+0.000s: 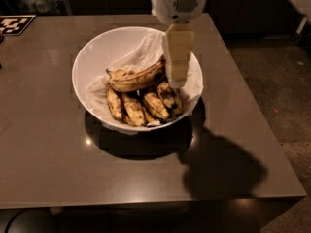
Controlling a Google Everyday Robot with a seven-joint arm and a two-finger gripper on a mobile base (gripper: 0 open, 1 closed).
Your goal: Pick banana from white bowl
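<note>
The white bowl (99,50) stands on the brown table, lined with crumpled white paper. The long curved banana (133,80), yellow-brown with dark blotches, lies across the top of several shorter brown-spotted bananas (141,106). Its stem end points up and right, under the gripper. My gripper (177,79), cream fingers hanging from a white wrist, is over the right side of the bowl, at the banana's right end. Its fingertips hide that end.
The brown table (43,144) ends at a front edge near the bottom and a right edge beside dark floor (282,96). A black-and-white marker tag (14,24) lies at the back left corner.
</note>
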